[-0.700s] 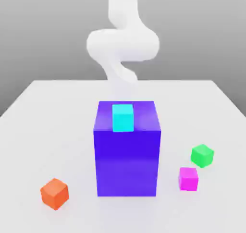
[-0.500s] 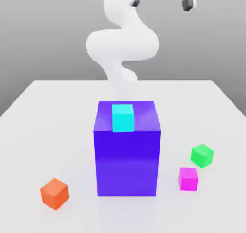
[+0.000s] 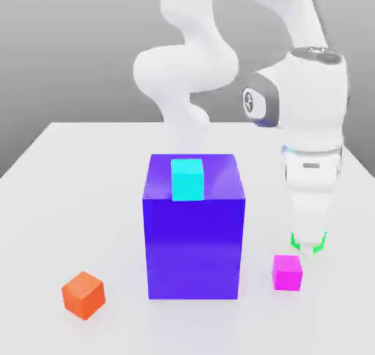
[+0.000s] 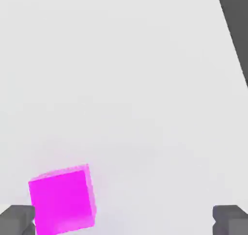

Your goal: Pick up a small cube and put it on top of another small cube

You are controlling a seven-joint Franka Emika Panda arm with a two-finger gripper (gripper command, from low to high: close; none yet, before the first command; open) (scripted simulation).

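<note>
A white robot arm is reaching down over a pale desk, its hand hanging over a green cube that is mostly hidden behind it. The fingers are standing wide apart and holding nothing. A magenta cube is sitting just beside the green one, nearer the camera. A cyan cube is resting on top of a tall blue block in the middle. An orange cube is lying toward the exterior view's left.
</note>
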